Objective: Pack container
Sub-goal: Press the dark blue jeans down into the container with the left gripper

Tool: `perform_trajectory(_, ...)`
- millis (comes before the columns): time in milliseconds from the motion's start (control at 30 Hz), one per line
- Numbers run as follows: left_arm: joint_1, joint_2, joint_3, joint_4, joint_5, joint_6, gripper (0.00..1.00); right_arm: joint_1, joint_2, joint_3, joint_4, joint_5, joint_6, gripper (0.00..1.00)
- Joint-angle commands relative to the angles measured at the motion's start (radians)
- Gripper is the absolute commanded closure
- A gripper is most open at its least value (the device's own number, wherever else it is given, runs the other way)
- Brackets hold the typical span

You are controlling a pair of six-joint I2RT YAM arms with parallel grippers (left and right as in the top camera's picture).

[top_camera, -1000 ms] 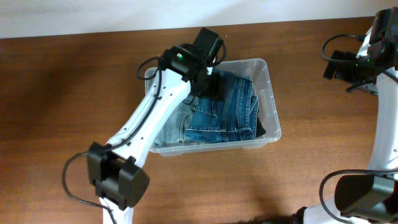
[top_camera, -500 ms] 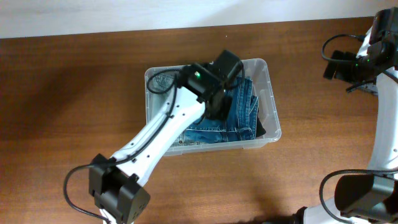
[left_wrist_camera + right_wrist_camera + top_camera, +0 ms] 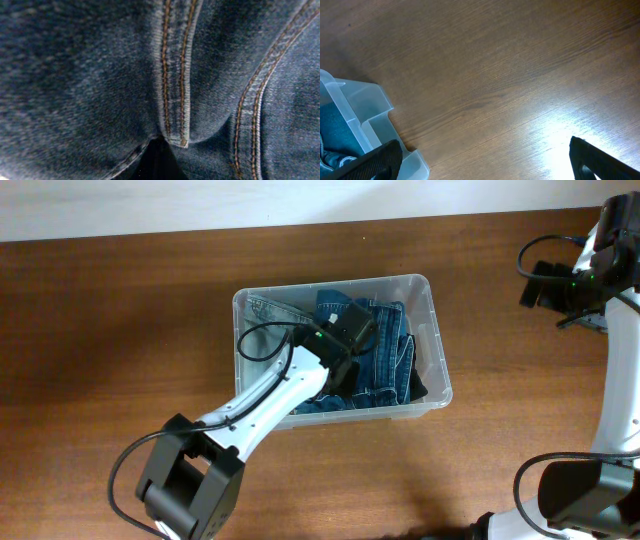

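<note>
Jeans (image 3: pixel 385 360) lie in the container (image 3: pixel 440 370), so I judge packing nearly done; left tool (image 3: pixel 345 352) closed, buried in them, right tool (image 3: pixel 487 162) spread wide at three o'clock.

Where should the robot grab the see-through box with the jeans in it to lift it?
Probably the thick rim on the right short wall of the container, coming down from above with the open right gripper, one finger inside, one outside. That rim stands bare above the jeans, while the left arm covers the middle.
</note>
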Motion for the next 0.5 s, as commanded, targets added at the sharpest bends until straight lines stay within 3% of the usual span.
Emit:
perform_trajectory(0, 0.004, 0.016, 0.065, -0.059, 0.011, -0.006, 0.99, -0.002, 0.0, 0.008, 0.0, 0.008, 0.006, 0.01)
perform_trajectory(200, 0.004, -0.034, 0.318, -0.127, 0.01, 0.015, 0.99, -0.002, 0.0, 0.008, 0.0, 0.008, 0.006, 0.01)
perform_trajectory(467, 0.004, -0.021, 0.338, -0.089, -0.142, 0.017, 0.99, -0.002, 0.0, 0.008, 0.0, 0.008, 0.006, 0.01)
